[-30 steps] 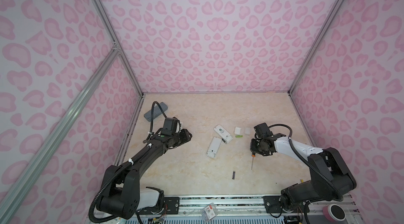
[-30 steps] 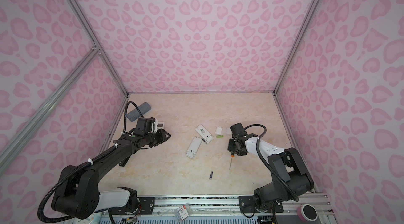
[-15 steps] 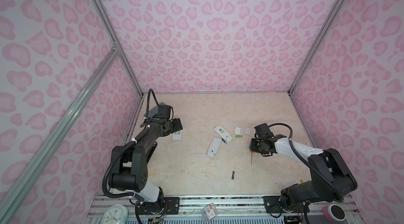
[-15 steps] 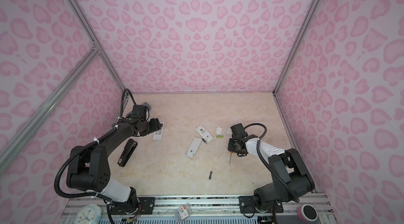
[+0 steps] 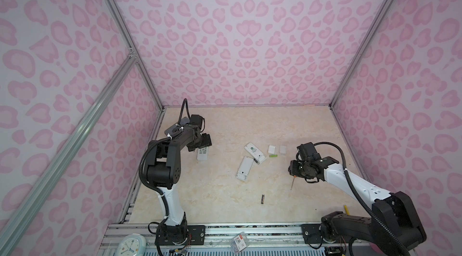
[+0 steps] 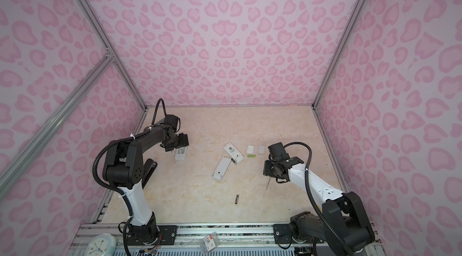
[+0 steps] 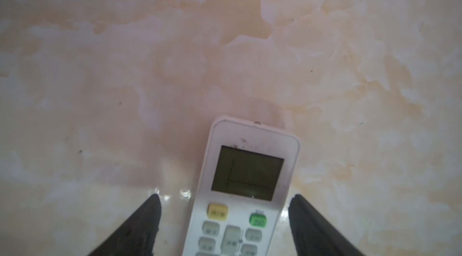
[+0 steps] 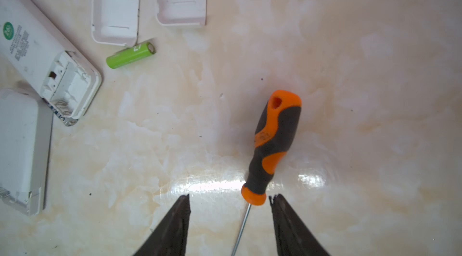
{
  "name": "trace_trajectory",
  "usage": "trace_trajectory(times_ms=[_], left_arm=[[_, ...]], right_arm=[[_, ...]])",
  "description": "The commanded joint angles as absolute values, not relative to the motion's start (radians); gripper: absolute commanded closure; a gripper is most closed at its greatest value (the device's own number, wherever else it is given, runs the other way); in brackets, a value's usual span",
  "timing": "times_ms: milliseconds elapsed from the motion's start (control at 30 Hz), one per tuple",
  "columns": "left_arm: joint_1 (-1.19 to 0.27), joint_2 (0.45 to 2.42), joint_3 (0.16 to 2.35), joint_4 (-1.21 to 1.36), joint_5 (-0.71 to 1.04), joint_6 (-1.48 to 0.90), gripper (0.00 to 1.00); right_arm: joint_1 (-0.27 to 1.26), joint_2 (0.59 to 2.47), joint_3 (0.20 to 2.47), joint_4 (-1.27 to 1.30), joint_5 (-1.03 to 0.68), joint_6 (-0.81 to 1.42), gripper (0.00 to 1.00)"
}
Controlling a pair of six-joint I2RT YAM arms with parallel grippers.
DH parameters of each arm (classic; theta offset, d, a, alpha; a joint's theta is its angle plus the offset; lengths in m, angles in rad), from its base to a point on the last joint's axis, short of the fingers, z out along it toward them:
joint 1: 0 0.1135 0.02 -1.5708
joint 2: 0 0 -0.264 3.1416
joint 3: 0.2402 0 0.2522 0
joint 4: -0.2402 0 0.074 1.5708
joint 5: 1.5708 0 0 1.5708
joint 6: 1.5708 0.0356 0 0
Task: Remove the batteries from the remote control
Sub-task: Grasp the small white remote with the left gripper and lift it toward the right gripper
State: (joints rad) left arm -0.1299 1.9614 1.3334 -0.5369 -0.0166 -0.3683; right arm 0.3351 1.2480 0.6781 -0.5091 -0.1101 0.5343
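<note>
The left gripper (image 7: 225,196) is being held wide open over the 9 o'clock side of the table (image 5: 225,122). Its jaws are standing either side of a screen remote (image 7: 250,167), apart from it. The right gripper (image 8: 230,196) is being held open at the 3 o'clock side, its jaws flanking the screwdriver (image 8: 275,137), which is lying flat on the table. A green battery (image 8: 130,55) is lying loose near the centre, just at 3 o'clock of an open remote (image 8: 37,50) and just at 6 o'clock of a cover (image 8: 115,5). In a top view a dark battery (image 5: 262,198) is being shown alone on the table, at 6 o'clock of the open remote and well apart from it.
</note>
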Motion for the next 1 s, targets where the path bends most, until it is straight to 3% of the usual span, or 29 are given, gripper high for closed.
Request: trace_trajectory(times_ms=[0,167,500,700,967], left_arm=[[-0.151,2.016,1.385,-0.597,-0.052,-0.365,0.18],[-0.195,2.043,1.397,-0.608,-0.107,-0.392,0.26],[-0.208,2.009,1.378,-0.585,-0.027,-0.423,0.58],[-0.207,1.926,1.368,-0.576,0.032,-0.428,0.62],[-0.206,1.778,1.284,-0.495,0.218,-0.518,0.63]], right_arm=[[0.337,1.221,0.670,-0.536,-0.123,0.528,0.44],[0.337,1.195,0.655,-0.528,-0.152,0.534,0.43],[0.344,1.153,0.634,-0.541,-0.173,0.542,0.44],[0.479,1.169,0.692,-0.471,-0.173,0.531,0.45],[0.759,1.411,0.903,-0.232,-0.213,0.658,0.46]])
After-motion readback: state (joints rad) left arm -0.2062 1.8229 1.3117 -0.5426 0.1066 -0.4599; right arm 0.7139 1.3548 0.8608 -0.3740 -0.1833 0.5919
